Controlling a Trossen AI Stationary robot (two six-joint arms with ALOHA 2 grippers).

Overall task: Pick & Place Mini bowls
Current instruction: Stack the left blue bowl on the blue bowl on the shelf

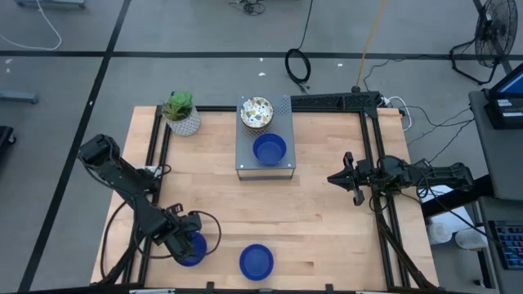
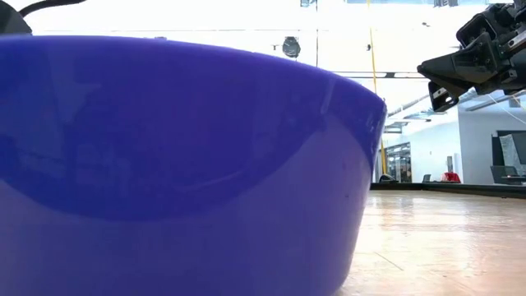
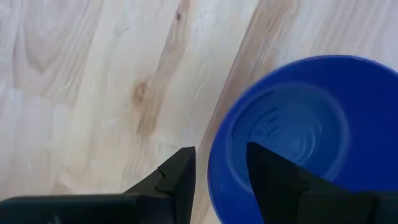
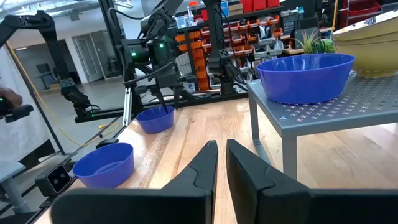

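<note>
A blue mini bowl sits on the table at the near left. My left gripper points down over its rim, open. One finger is outside the wall and the other is inside, each with a gap to the rim. A second blue bowl rests near the front edge. A third blue bowl and a stack of speckled cream bowls stand on a grey raised platform. My right gripper waits at the right, shut, holding nothing.
A white pot with a green plant stands at the far left corner. Bare wood lies between the platform and the two near bowls. The platform's legs stand at the table's far middle. The right arm reaches level across the right edge.
</note>
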